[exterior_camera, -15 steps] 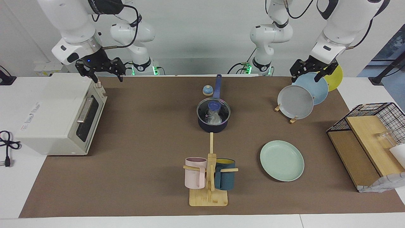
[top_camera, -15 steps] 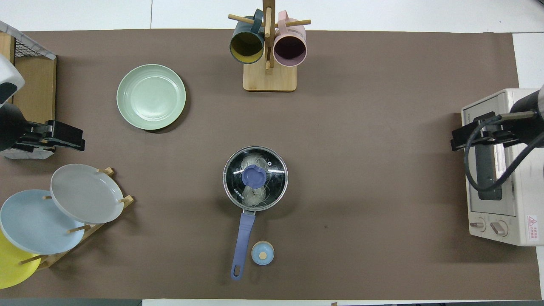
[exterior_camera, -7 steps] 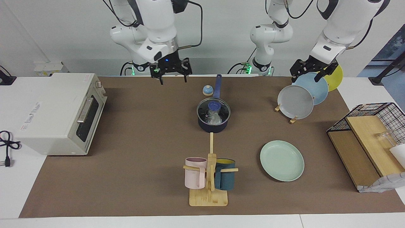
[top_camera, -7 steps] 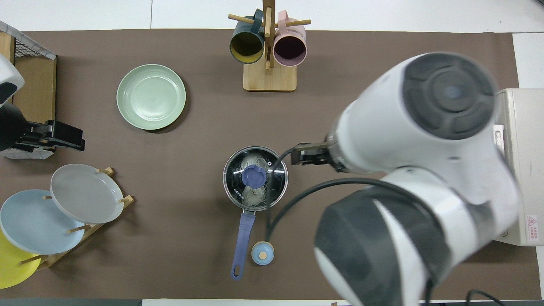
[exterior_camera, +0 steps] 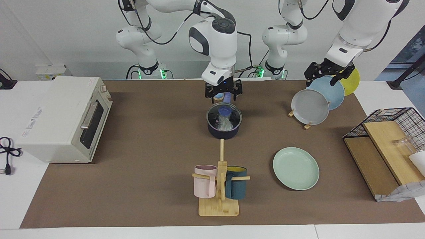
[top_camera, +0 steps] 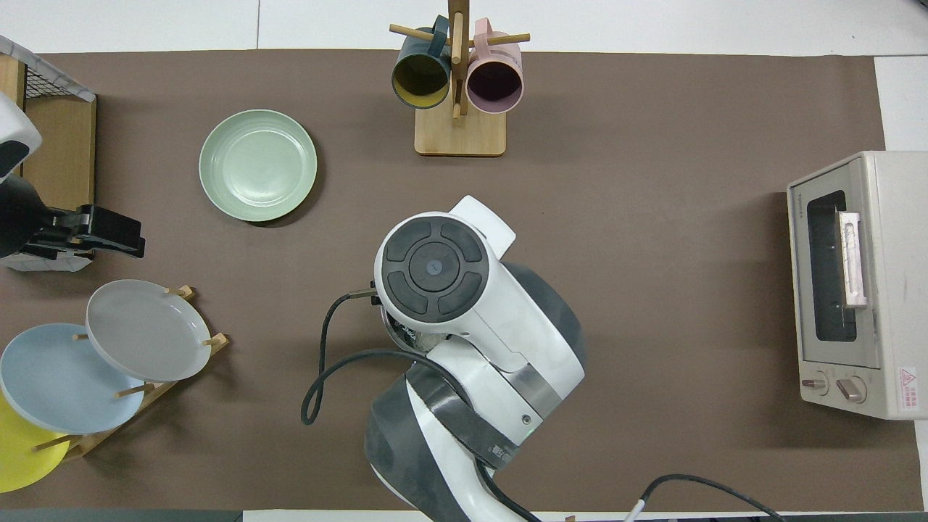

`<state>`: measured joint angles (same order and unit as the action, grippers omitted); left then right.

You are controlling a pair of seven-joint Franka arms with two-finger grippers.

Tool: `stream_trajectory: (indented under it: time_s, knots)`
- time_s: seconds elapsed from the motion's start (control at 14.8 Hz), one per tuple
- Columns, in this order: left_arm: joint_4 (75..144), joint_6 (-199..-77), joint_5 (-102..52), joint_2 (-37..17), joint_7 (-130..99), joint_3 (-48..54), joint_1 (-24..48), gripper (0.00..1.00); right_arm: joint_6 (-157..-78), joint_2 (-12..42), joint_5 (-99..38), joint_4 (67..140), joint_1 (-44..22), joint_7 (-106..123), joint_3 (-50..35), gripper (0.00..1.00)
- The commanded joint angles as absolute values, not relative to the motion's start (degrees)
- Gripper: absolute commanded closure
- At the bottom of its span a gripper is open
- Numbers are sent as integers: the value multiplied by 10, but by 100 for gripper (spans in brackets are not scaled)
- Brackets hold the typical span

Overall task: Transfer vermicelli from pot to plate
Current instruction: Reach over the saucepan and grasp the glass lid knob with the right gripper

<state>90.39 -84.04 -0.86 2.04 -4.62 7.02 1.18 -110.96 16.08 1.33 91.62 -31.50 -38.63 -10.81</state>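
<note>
The dark navy pot (exterior_camera: 223, 130) stands mid-table with its clear glass lid (exterior_camera: 232, 117) on. Whitish vermicelli (exterior_camera: 226, 124) shows through the lid. My right gripper (exterior_camera: 223, 97) is open and hangs over the pot's lid, some way above it, touching nothing. In the overhead view the right arm covers the pot, except for a sliver (top_camera: 395, 330). The mint-green plate (exterior_camera: 296, 168) lies empty toward the left arm's end, farther from the robots; it also shows in the overhead view (top_camera: 257, 165). My left gripper (exterior_camera: 327, 77) waits open over the plate rack.
A toaster oven (exterior_camera: 63, 119) stands at the right arm's end. A mug tree (exterior_camera: 219, 186) with two mugs stands farther from the robots than the pot. A rack holds grey (exterior_camera: 309, 107), light blue and yellow plates. A wire basket (exterior_camera: 391, 146) and a small blue dome (exterior_camera: 217, 97) are also there.
My right arm swung from above the toaster oven across the table to over the pot's lid and came lower. The left arm, pot, lid and plate have not moved.
</note>
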Motion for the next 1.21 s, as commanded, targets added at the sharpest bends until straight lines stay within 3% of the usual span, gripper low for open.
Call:
stream_trajectory:
  time_s: [0.0, 0.27, 0.61, 1.15]
  knots:
    - [918, -846, 0, 33, -51, 69, 13, 0, -1154, 154, 20, 954, -315, -392, -106, 0]
    - [918, -846, 0, 33, -51, 69, 13, 0, -1184, 161, 48, 994, -325, -391, -106, 0]
    - [918, -846, 0, 33, -51, 69, 13, 0, -1197, 183, 50, 995, -350, -409, -106, 0]
    - [918, -846, 0, 33, -51, 69, 13, 0, -1200, 187, 54, 989, -330, -402, -106, 0]
